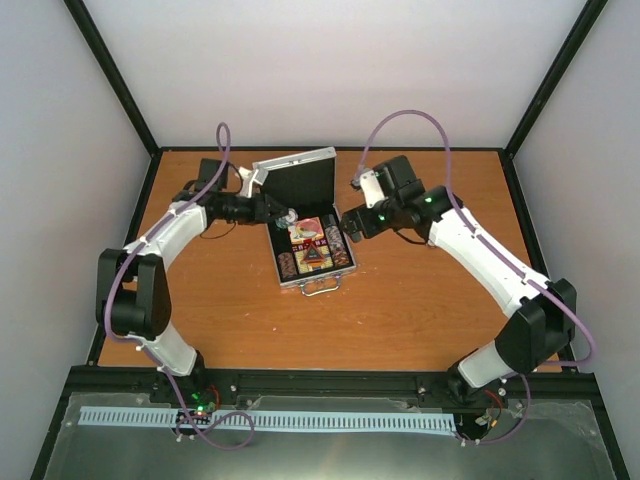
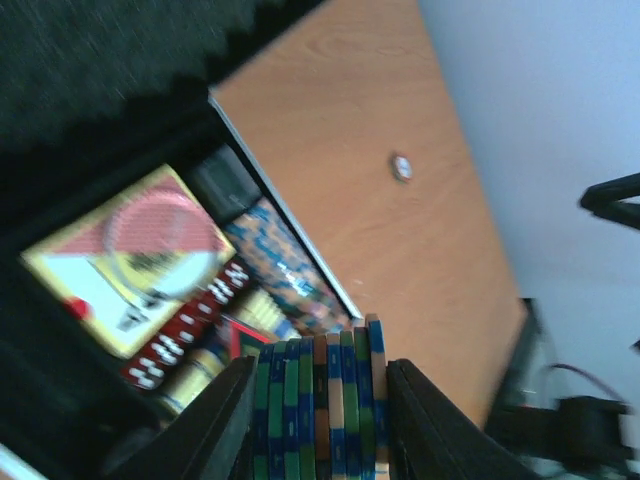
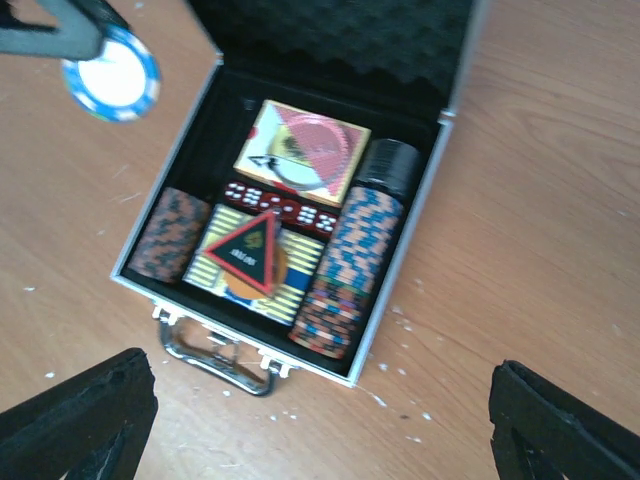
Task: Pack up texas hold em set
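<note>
Texas hold em set (image 1: 302,180): silver case (image 3: 330,35), open, lid raised, at centre of table (image 1: 420,300). Left gripper (image 1: 283,214): over the case's far-left corner, clenched on a chip stack (image 2: 320,400), green, blue, orange. Inside: short chip row (image 3: 170,235), triangular button (image 3: 250,250), dice (image 3: 280,205), long chip row (image 3: 345,270). Handle (image 3: 215,350) at near edge. Right gripper (image 1: 347,222): just right of case, released, holding nothing.

One silver case (image 3: 340,30) at centre frame holds three chip stacks: brown stack (image 3: 172,235) at left, long stack (image 3: 350,270) at right, black stack (image 3: 388,165) above it. Two decks: pale deck (image 3: 258,155), striped deck (image 3: 300,262). One triangular button (image 3: 247,250), one orange disc (image 3: 245,290), one clear disc (image 3: 315,150), one row of dice (image 3: 275,205). A fourth stack (image 3: 110,75) shows upper left.
</note>
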Robot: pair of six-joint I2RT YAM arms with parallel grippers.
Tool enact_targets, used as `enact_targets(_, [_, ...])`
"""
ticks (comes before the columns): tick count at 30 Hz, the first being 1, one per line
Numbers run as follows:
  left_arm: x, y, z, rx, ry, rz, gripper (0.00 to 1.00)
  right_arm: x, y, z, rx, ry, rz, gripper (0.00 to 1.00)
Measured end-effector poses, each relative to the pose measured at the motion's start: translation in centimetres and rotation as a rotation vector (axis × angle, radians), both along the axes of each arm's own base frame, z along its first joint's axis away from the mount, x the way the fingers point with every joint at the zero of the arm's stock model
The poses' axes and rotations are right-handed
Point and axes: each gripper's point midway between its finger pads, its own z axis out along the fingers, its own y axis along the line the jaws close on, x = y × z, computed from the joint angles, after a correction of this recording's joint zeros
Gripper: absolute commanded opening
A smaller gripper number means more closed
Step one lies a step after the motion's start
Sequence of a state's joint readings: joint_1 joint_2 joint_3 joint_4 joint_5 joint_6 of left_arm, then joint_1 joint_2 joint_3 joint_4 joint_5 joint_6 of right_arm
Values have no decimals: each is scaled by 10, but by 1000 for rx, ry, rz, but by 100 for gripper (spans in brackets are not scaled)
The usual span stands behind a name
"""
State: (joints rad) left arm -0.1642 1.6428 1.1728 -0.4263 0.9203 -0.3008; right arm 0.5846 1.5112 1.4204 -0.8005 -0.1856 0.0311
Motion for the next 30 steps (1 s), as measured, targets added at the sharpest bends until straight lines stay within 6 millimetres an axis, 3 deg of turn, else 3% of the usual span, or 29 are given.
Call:
enact_targets(4, [17, 13, -2, 164, -152, 6, 12, 9, -23, -9, -9, 10, -64, 90])
enact_targets(9, [21, 23, -24, 339, -237, -6, 11, 8, -33, -22, -12, 41, -88, 91])
enact_targets(13, [15, 23, -37, 472, -303, -37, 11, 9, -35, -25, -3, 43, -97, 90])
enact_targets(23, [-12, -3, -55, 695, -478, -194, 11, 14, -41, -29, 16, 45, -114, 91])
enact_targets(30, [-10, 10, -70, 845, -532, -214, 12, 14, -42, -34, 24, 52, -117, 91])
